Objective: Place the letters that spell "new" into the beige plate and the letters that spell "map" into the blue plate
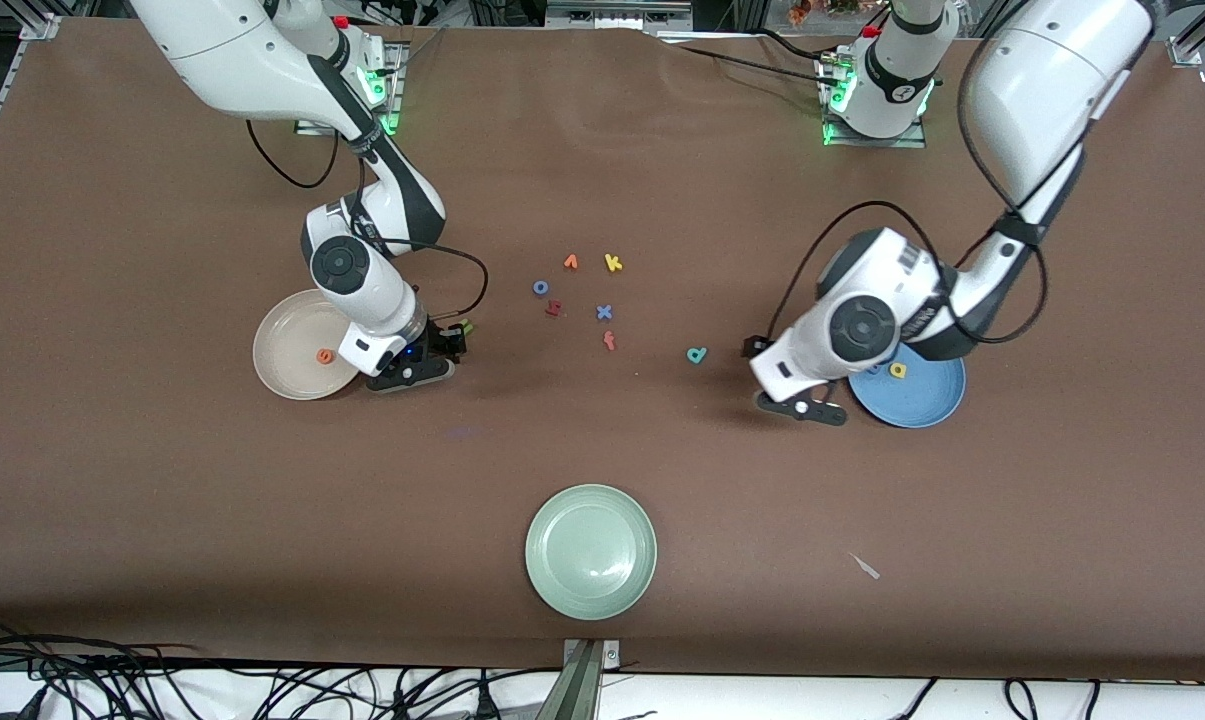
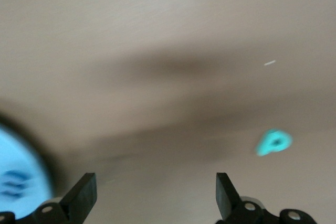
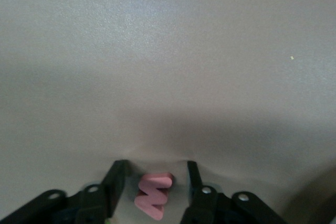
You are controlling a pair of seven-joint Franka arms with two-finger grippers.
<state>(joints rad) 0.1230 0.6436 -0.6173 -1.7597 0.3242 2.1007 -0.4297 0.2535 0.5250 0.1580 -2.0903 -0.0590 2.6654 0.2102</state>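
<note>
Pale green plate (image 1: 591, 551), stray letters (image 1: 604, 312)

The left gripper (image 2: 155, 195) is standing with its jaws wide apart over bare brown tabletop (image 2: 168, 51); the small teal foam letter p (image 2: 273, 142) is lying off to one side, well clear. Between the right gripper's (image 3: 155, 182) fingers a pink foam letter w (image 3: 153, 196) is sitting in the gap — open table is lying ahead.

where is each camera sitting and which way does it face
Front: high across the table, facing both arms; shows beige plate, blue plate.
Left wrist: on the left arm, looking down past its open left gripper at table, teal p; shares p and blue plate with front.
Right wrist: on the right arm, looking down; right gripper straddles pink w.
</note>
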